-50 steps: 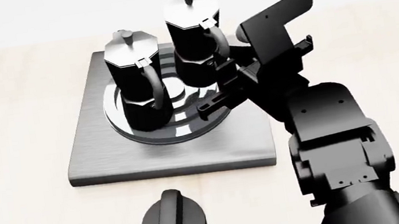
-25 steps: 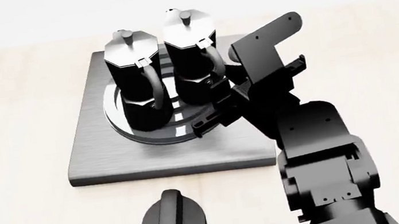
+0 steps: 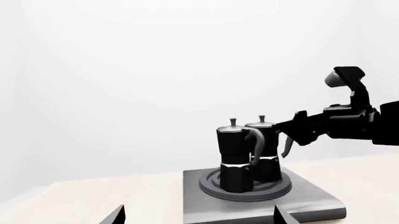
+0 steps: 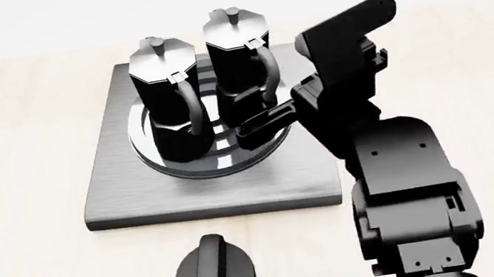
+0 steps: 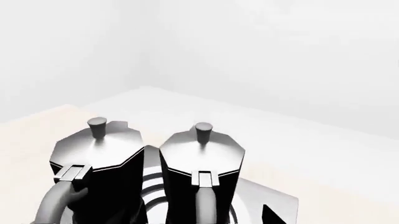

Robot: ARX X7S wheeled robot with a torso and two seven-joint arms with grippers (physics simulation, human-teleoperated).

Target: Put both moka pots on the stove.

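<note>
Both moka pots stand side by side on the stove [image 4: 215,185], on its ring burner. One moka pot [image 4: 170,98] is at the left and the other [image 4: 238,57] is just right of it, handles facing me. My right gripper [image 4: 258,112] is open at the right pot's handle [image 5: 209,200], which lies between the jaws. One fingertip [image 5: 272,215] shows well clear of the handle; the other is lost against the black pots. My left gripper [image 3: 199,215] is open and empty, back from the stove [image 3: 311,205], watching both pots [image 3: 237,158] from the side.
A short black round knob [image 4: 214,275] lies on the light wooden table [image 4: 13,176] in front of the stove. My right forearm [image 4: 407,189] reaches over the stove's right front corner. White wall lies behind.
The right pot came down from above the stove and now stands on the burner close beside the left pot. My right arm then shifted slightly right and up.
</note>
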